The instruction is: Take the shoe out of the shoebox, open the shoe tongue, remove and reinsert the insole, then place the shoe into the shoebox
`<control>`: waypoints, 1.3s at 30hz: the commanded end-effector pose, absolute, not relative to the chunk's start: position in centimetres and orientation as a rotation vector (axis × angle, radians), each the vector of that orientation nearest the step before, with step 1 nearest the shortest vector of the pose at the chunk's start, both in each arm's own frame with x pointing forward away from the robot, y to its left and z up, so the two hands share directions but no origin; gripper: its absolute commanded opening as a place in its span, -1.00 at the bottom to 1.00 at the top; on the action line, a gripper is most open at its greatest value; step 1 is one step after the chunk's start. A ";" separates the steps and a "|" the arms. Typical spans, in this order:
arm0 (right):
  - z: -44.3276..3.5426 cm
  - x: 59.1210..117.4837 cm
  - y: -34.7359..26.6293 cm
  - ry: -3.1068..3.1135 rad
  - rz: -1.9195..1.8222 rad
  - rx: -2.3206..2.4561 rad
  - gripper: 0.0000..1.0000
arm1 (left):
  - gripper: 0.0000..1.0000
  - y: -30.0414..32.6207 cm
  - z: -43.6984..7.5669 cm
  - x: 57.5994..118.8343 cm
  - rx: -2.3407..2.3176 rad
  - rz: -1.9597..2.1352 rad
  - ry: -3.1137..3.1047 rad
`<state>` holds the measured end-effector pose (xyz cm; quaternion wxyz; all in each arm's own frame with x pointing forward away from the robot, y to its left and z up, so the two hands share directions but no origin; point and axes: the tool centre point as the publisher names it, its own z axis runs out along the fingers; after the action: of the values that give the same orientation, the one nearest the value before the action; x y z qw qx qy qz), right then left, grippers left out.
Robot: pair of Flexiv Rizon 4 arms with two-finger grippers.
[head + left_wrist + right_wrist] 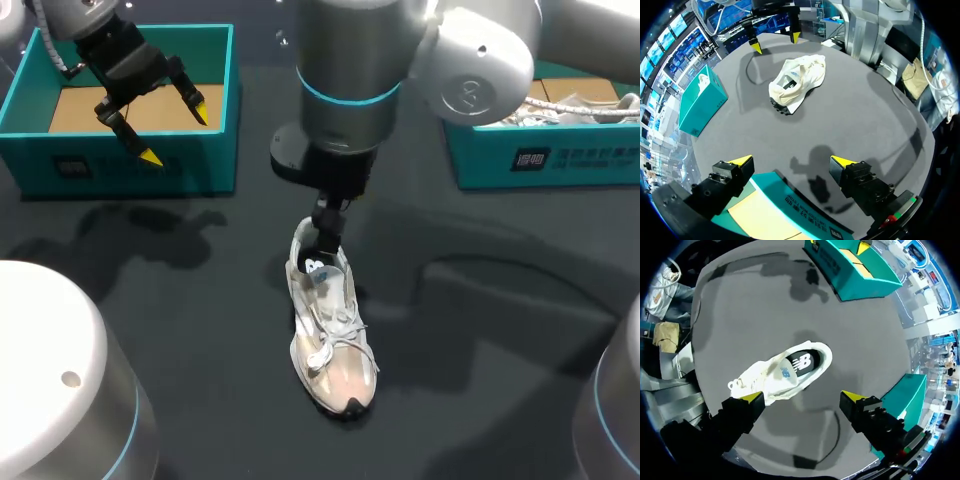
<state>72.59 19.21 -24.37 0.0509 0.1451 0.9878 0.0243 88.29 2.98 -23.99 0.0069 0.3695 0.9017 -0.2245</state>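
Observation:
A white mesh sneaker (330, 340) lies on the dark table near the middle, toe toward the front edge. Its insole shows through the opening (799, 362). My right gripper (802, 397) hangs just above the heel, open, with nothing between its fingers; in the head view the wrist hides most of it (322, 245). My left gripper (170, 125) is open over the front wall of the teal shoebox (130, 160) at the back left, whose cardboard floor is bare. From the left wrist view the sneaker (797, 82) lies well ahead of the open left gripper (790, 162).
A second teal box (540, 160) stands at the back right with white laces and another shoe (570, 105) inside. Bare table surrounds the sneaker on all sides.

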 end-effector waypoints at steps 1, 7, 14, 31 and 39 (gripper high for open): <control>-25.1 73.0 19.2 3.056 0.097 0.238 1.00 | 1.00 3.0 -23.9 88.3 1.157 -0.699 2.822; -25.2 73.5 19.7 3.021 0.104 0.112 1.00 | 1.00 3.0 -23.9 88.3 1.157 -0.699 2.822; -25.9 74.9 20.0 3.000 0.129 0.066 1.00 | 1.00 3.0 -23.9 88.3 1.157 -0.699 2.822; -28.8 78.6 22.5 3.005 0.132 -0.180 1.00 | 1.00 3.0 -23.9 88.3 1.157 -0.699 2.822; -30.5 79.4 23.0 3.006 0.123 -0.248 1.00 | 1.00 3.0 -23.9 88.3 1.157 -0.699 2.822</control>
<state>78.90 22.51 -29.60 0.0653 -0.0812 0.9937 0.0412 88.29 2.98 -23.99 0.0069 0.3695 0.9017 -0.2245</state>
